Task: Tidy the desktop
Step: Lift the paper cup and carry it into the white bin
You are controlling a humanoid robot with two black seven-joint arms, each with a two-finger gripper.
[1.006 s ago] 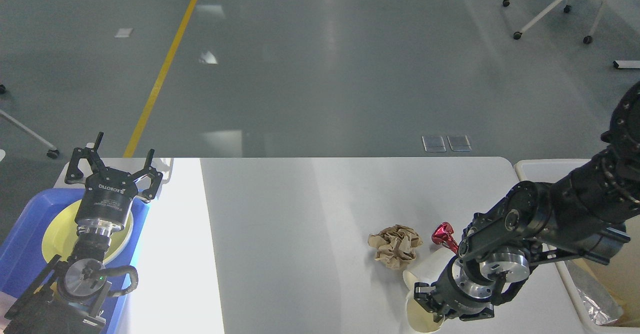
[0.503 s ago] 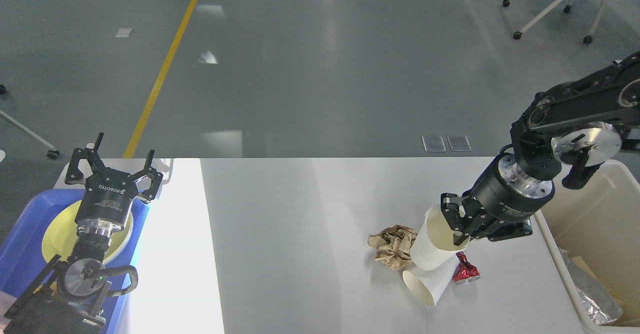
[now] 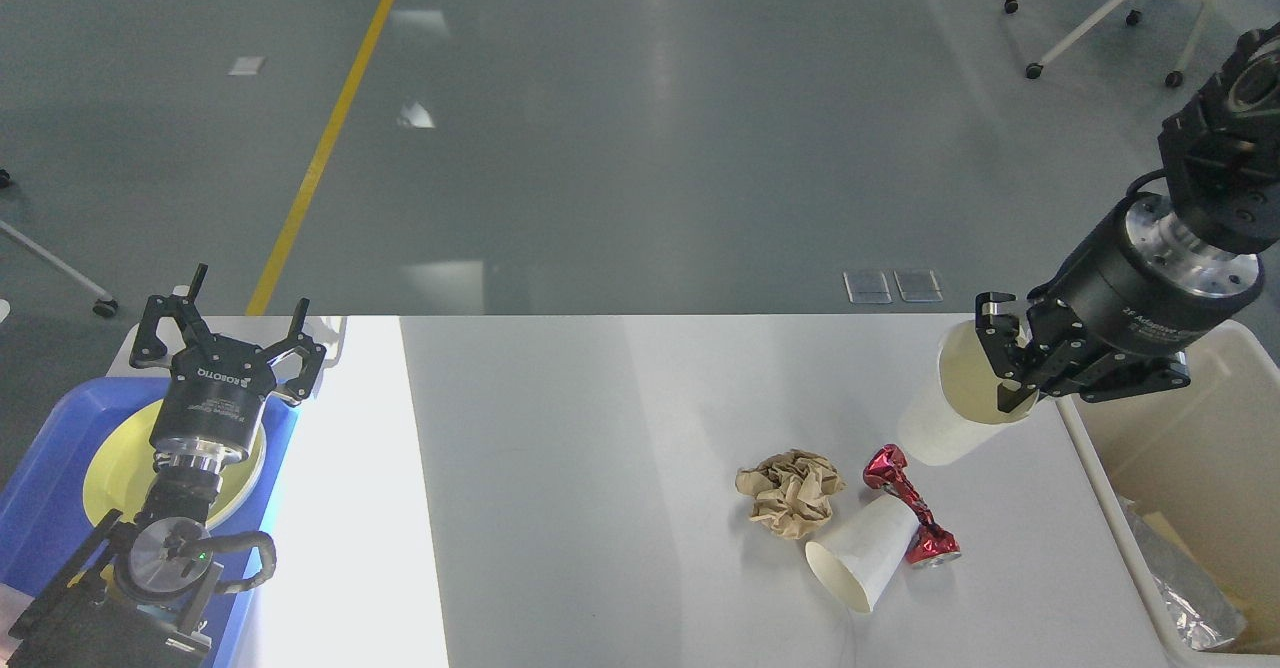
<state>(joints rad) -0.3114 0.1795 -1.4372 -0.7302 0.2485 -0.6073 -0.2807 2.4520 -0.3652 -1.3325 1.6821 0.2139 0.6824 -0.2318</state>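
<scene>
The white desktop [image 3: 600, 428] fills the lower view. My right gripper [image 3: 1003, 366] is shut on the rim of a white paper cup [image 3: 945, 416] and holds it tilted in the air above the desktop's right part, close to the cream bin [image 3: 1190, 468]. On the desktop lie a second paper cup [image 3: 860, 558] on its side, a crumpled brown paper ball [image 3: 790, 490] and a red foil wrapper [image 3: 908, 508]. My left gripper [image 3: 228, 320] is open and empty above the blue tray [image 3: 50, 498].
The blue tray at the left holds a yellow plate [image 3: 115, 468]. The cream bin at the right edge holds foil and paper scraps [image 3: 1190, 598]. Wheeled chair legs [image 3: 1100, 8] stand on the grey floor beyond the table.
My right gripper has lifted one paper cup from the front of the desktop and carried it up and to the right, toward the bin. The red wrapper stayed where it was. The left arm has not moved.
</scene>
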